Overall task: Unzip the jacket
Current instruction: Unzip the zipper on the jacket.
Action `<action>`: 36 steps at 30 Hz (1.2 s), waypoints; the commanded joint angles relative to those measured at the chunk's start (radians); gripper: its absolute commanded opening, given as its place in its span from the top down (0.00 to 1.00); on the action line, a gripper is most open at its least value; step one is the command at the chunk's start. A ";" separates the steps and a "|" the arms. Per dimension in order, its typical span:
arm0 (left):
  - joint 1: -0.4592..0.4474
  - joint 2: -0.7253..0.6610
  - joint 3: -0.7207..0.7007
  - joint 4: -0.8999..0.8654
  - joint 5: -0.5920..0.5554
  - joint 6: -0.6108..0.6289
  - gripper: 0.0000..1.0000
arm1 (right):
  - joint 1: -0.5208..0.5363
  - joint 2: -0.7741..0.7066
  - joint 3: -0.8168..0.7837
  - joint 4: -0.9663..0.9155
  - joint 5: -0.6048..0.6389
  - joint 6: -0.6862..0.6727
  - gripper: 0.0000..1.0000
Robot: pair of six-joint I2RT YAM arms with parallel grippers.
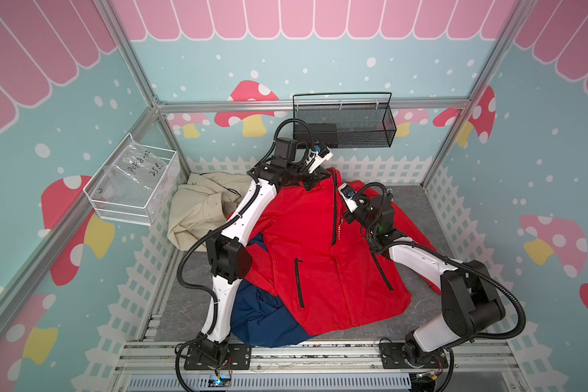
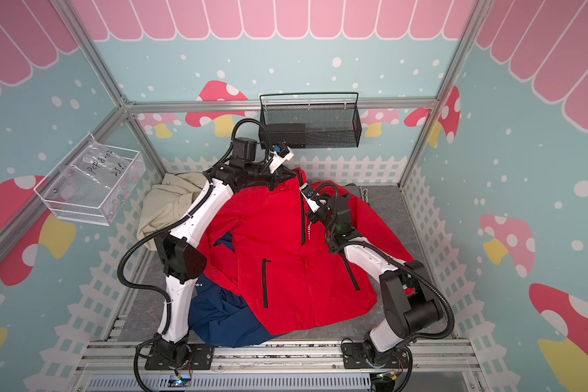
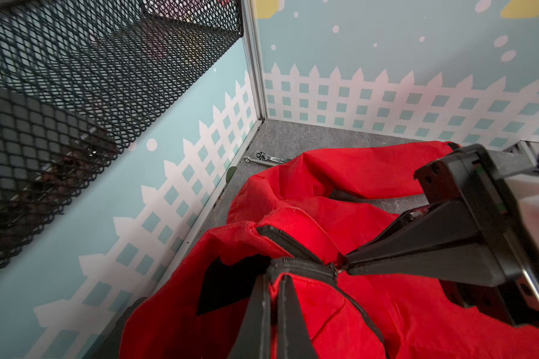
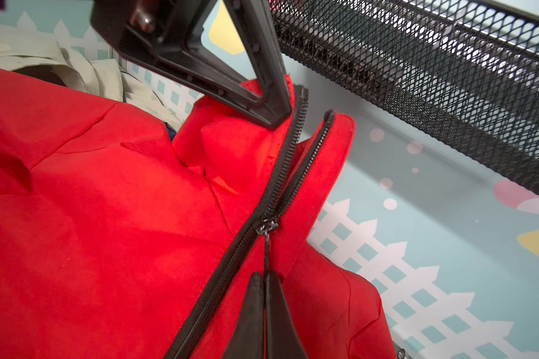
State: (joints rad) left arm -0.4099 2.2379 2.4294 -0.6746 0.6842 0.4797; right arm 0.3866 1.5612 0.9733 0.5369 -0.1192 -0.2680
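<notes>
The red jacket [image 1: 302,237] is lying front-up on the table [image 1: 418,210], with its collar [image 4: 240,146] pointing away from the robot and its hem [image 1: 336,325] toward it, and it is partly covering a blue garment [image 1: 262,322]. The zipper [image 4: 288,161] is running along this same far-to-near line, and the coming move is depending on this. The slider [image 4: 266,228] is sitting only a short way below the collar, the teeth above it are standing apart, and the closed part is going on toward the hem. The right gripper [image 4: 265,279] is clenched on the pull tab [image 4: 266,251], on the hem side of the slider, so I am judging that the pull should be going straight back toward the robot, along the teeth and not across them. The left gripper [image 3: 273,276] is clenched on the collar edge at the top end of the zipper, beyond the slider, so it is anchoring the cloth against that pull. In both top views the slider is too small to make out. The lower run of the zipper is disappearing under a fabric flap [image 1: 340,281], so I am not able to tell where it is ending.
</notes>
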 commanded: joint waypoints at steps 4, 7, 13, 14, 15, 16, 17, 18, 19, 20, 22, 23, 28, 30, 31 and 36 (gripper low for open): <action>0.051 -0.049 0.041 0.302 -0.079 -0.114 1.00 | 0.034 0.007 -0.013 -0.432 0.152 0.048 1.00; 0.054 -0.049 0.031 0.316 -0.060 -0.122 1.00 | 0.066 0.008 0.027 -0.543 0.229 0.067 1.00; 0.052 -0.058 -0.007 0.345 -0.059 -0.117 1.00 | 0.099 -0.021 0.084 -0.654 0.327 0.021 1.00; 0.052 -0.058 -0.007 0.352 -0.071 -0.124 1.00 | 0.103 -0.023 0.089 -0.675 0.328 0.007 1.00; 0.052 -0.059 -0.007 0.362 -0.085 -0.133 1.00 | 0.105 -0.026 0.090 -0.695 0.322 -0.005 1.00; 0.054 -0.060 -0.005 0.375 -0.103 -0.144 1.00 | 0.108 -0.028 0.087 -0.712 0.313 -0.017 1.00; 0.054 -0.061 -0.004 0.384 -0.123 -0.152 1.00 | 0.109 -0.031 0.084 -0.731 0.301 -0.024 1.00; 0.055 -0.062 -0.001 0.390 -0.136 -0.154 1.00 | 0.109 -0.032 0.082 -0.751 0.287 -0.030 1.00; 0.055 -0.062 0.001 0.395 -0.149 -0.154 1.00 | 0.110 -0.036 0.081 -0.773 0.275 -0.038 1.00; 0.056 -0.063 0.001 0.400 -0.161 -0.154 1.00 | 0.111 -0.042 0.079 -0.790 0.268 -0.044 1.00; 0.057 -0.060 0.001 0.412 -0.177 -0.160 1.00 | 0.113 -0.057 0.077 -0.824 0.262 -0.055 1.00; 0.061 -0.058 0.002 0.420 -0.183 -0.166 1.00 | 0.113 -0.066 0.077 -0.843 0.259 -0.058 1.00; 0.076 -0.041 -0.001 0.443 -0.204 -0.171 1.00 | 0.117 -0.109 0.081 -0.937 0.254 -0.056 1.00; 0.084 -0.030 -0.001 0.453 -0.209 -0.174 1.00 | 0.118 -0.127 0.074 -0.970 0.257 -0.051 1.00; 0.090 -0.024 0.000 0.459 -0.211 -0.177 1.00 | 0.120 -0.136 0.066 -0.986 0.256 -0.050 1.00; 0.112 0.032 0.054 0.461 -0.223 -0.185 1.00 | 0.123 -0.172 0.041 -1.032 0.253 -0.047 1.00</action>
State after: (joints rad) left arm -0.3305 2.2475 2.4237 -0.3161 0.5140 0.3145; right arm 0.5041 1.4105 1.0409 -0.3752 0.1383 -0.2993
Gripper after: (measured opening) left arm 0.047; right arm 0.046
